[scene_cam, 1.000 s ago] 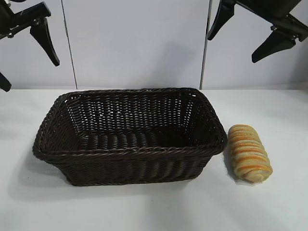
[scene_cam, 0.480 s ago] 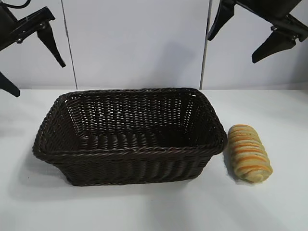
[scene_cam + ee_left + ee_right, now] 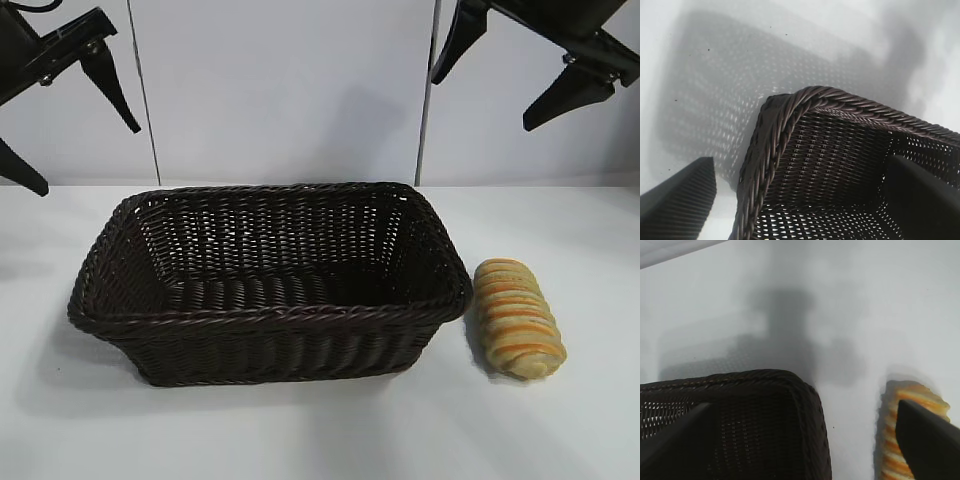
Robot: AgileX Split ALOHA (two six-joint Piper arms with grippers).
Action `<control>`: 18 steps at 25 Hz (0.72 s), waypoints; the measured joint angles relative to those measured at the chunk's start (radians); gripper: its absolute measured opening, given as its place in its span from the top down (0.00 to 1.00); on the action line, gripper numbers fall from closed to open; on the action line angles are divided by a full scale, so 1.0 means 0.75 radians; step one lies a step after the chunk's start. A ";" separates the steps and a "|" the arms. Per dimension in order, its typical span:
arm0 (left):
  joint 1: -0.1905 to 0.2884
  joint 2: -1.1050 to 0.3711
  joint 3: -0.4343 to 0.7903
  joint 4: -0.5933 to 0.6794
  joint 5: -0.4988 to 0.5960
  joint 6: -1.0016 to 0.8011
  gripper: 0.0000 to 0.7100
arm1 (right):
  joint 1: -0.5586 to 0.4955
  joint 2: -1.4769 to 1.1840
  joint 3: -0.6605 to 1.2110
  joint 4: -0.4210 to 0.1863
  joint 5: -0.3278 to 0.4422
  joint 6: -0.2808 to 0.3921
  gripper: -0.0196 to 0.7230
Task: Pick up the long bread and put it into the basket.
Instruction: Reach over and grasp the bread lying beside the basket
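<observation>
**One loaf on the table beside one bare basket, both grippers high and wide**

Much of the rig is cut off. In the exterior view only the dark fingers and part of the mounts of each arm show at the upper corners; the arms themselves run out of the picture. In the wrist views each gripper's own fingers are dark blurs at the edge. The right wrist view shows only a corner of the basket and one end of the loaf, partly behind a finger.

The white table (image 3: 300,430) bears everything. One basket (image 3: 270,315), dark brown wicker with a braided rim, stands at its middle. Its visible floor and walls hold nothing, though the near wall hides the front strip of the floor.

The left gripper (image 3: 70,115) hangs above and beyond the basket's left end, fingers spread wide, holding nothing. The right gripper (image 3: 505,65) hangs above and beyond the basket's right end, likewise spread wide and holding nothing.

One long bread (image 3: 516,318), tan with orange stripes, lies on the table just beside the basket's right end, outside it, its long axis running roughly front to back.
</observation>
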 joint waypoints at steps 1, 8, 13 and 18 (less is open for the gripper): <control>0.000 0.000 0.000 0.000 0.000 0.000 0.07 | 0.000 0.000 0.000 -0.015 0.021 0.000 0.04; 0.000 0.000 0.000 0.000 0.000 0.001 0.07 | 0.000 0.000 0.000 -0.283 0.182 0.049 0.04; 0.000 0.000 0.000 0.000 0.000 0.001 0.07 | -0.065 0.000 0.068 -0.403 0.240 0.070 0.04; 0.000 0.000 0.000 0.000 0.000 0.001 0.07 | -0.160 0.000 0.222 -0.411 0.165 0.073 0.04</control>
